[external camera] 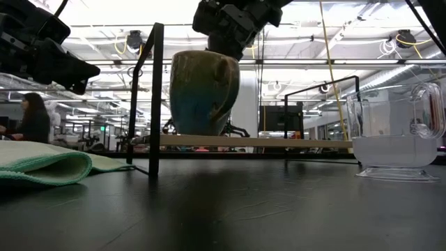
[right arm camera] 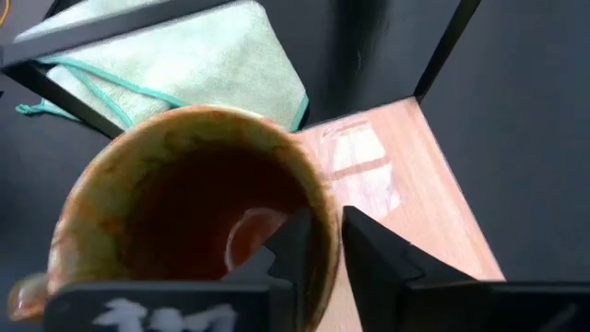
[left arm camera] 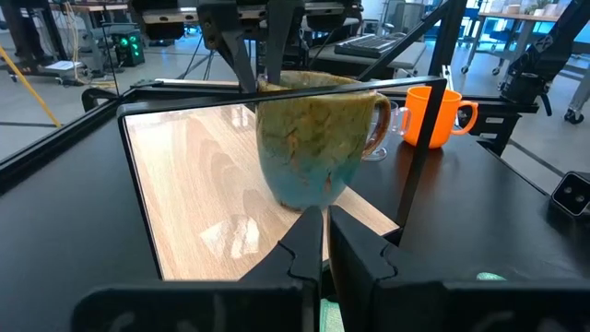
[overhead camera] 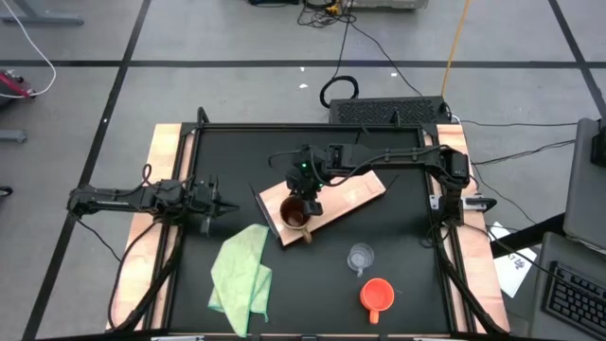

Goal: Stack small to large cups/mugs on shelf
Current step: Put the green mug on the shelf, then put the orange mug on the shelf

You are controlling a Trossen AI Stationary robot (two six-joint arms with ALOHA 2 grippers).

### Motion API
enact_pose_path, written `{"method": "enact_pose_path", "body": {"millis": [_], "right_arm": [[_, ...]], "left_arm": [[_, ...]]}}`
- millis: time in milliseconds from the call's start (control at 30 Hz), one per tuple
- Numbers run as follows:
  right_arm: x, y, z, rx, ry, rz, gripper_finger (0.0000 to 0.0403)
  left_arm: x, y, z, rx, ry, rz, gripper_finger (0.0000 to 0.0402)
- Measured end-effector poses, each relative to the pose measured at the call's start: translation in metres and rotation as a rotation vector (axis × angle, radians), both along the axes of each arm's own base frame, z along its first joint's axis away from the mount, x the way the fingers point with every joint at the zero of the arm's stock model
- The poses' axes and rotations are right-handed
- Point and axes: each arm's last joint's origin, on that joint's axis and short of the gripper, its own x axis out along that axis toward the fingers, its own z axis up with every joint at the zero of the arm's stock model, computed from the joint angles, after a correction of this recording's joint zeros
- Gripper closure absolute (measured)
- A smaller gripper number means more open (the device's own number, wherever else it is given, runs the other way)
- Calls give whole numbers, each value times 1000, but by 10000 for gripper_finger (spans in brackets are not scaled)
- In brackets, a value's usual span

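Right claw (overhead camera: 310,201) pinching brown mug (overhead camera: 295,214) rim, green cloth (overhead camera: 241,275) beside shelf (overhead camera: 355,194)

Brown mug (overhead camera: 295,214) upright on shelf (overhead camera: 355,194), possibly just above; glass cup (overhead camera: 360,258), orange mug (overhead camera: 377,295) on table.

The black table (overhead camera: 398,237) carries the shelf (overhead camera: 355,194), which lies slanted directly under the right gripper (overhead camera: 305,196). A light green cloth (overhead camera: 241,270) lies nearer the front edge, on that claw's left-arm side. The glass cup (overhead camera: 360,258) and orange-red mug (overhead camera: 377,295) (both upright) stand in front of it, close together.
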Motion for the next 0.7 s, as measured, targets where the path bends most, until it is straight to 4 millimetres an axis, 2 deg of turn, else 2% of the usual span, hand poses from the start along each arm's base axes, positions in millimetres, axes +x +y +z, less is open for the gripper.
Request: {"method": "enact_pose_path", "body": {"millis": [200, 433, 533, 700], "right_arm": [[1, 0, 1, 6, -8, -9, 304], [2, -1, 3, -7, -39, -1, 296], [-2, 0, 15, -22, -74, 8, 296], [-20, 2, 47, -63, -153, 37, 296]], "left_arm": [[0, 0, 0, 1, 0, 0, 378], [0, 0, 0, 1, 0, 0, 378], [0, 0, 0, 1, 0, 0, 378], [0, 0, 0, 1, 0, -1, 378]]}}
